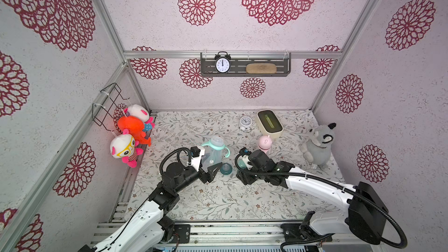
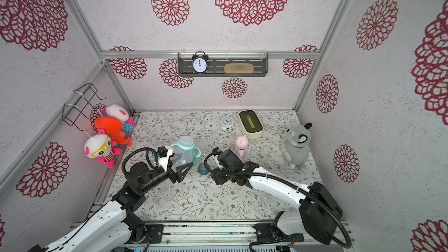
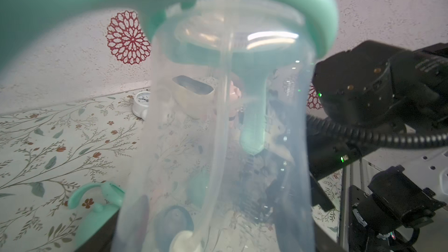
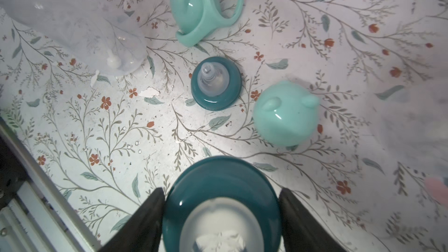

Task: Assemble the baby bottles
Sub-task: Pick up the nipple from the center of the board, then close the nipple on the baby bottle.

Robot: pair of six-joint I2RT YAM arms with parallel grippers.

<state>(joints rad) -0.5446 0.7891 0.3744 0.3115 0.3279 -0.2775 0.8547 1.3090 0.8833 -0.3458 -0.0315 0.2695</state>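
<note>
My left gripper (image 1: 210, 165) is shut on the lower body of a clear baby bottle (image 1: 213, 152) with a mint two-handled ring (image 1: 215, 145), held upright. That bottle fills the left wrist view (image 3: 225, 141). My right gripper (image 4: 221, 195) is shut on a teal nipple collar (image 4: 221, 190), one finger on each side of its rim. A second teal collar with its nipple (image 4: 215, 83) stands on the mat between the two grippers (image 1: 226, 168). A mint eared dome cap (image 4: 286, 112) and another mint handle ring with a cap (image 4: 206, 8) lie nearby. A pink-capped bottle (image 1: 264, 143) stands behind my right gripper.
A small white alarm clock (image 1: 245, 123) and a cream box (image 1: 269, 123) stand at the back of the floral mat. A grey plush (image 1: 317, 144) sits at the right. Plush toys (image 1: 131, 136) hang on the left wall. A shelf (image 1: 244, 73) hangs on the back wall.
</note>
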